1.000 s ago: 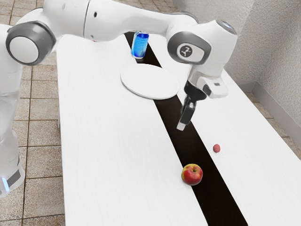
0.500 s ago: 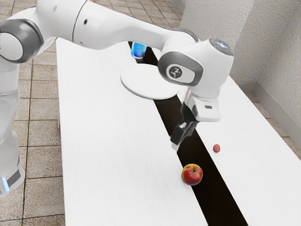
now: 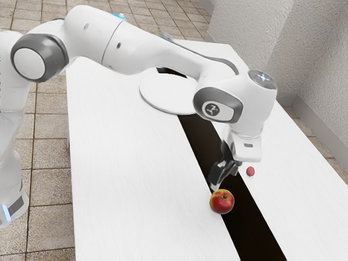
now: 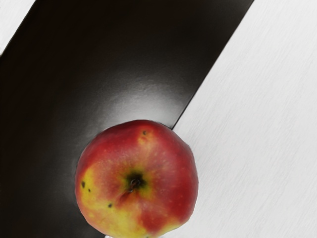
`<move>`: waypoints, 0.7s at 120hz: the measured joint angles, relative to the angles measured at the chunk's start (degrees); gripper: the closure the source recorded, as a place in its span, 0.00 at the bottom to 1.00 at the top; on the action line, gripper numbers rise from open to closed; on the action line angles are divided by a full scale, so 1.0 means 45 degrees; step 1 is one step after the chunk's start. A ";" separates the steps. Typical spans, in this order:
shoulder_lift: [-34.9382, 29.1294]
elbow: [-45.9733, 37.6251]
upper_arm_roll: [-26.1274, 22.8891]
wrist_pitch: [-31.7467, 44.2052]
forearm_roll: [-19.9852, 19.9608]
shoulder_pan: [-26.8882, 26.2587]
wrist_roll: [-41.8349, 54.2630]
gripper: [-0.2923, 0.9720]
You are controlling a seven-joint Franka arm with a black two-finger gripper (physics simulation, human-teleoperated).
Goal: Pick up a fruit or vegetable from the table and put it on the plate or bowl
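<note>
A red and yellow apple [image 3: 222, 201] sits on the table's dark middle strip [image 3: 247, 231], right at the strip's edge with the white top. My gripper [image 3: 220, 182] hangs open just above the apple, a little toward the plate, touching nothing. The wrist view looks straight down on the apple [image 4: 136, 181], stem up, close under the hand. The white round plate [image 3: 169, 95] lies farther back on the table, partly hidden by my arm. A small red fruit [image 3: 250, 171] rests on the white top toward the exterior view's right of the gripper.
The white table [image 3: 125, 163] stretches wide toward the exterior view's left of the strip. A tiled floor [image 3: 46, 136] lies beyond its edge, and walls [image 3: 315, 49] stand at the exterior view's right.
My arm has reached forward and down along the dark strip, from near the plate to just above the apple. It now covers the blue can at the back. The apple and small fruit have not moved.
</note>
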 joint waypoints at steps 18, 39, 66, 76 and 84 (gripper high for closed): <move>0.0400 0.0000 0.0066 0.0373 0.0283 -0.0010 0.0239 0.23; 0.0670 0.0000 0.0062 0.0583 0.0350 0.0005 0.0457 0.23; 0.1131 -0.0018 0.0058 0.0858 0.0288 0.0007 0.0664 0.23; 0.1315 -0.0019 0.0058 0.0976 0.0276 0.0001 0.0723 0.23; 0.1471 -0.0019 0.0058 0.1062 0.0266 -0.0001 0.0765 0.23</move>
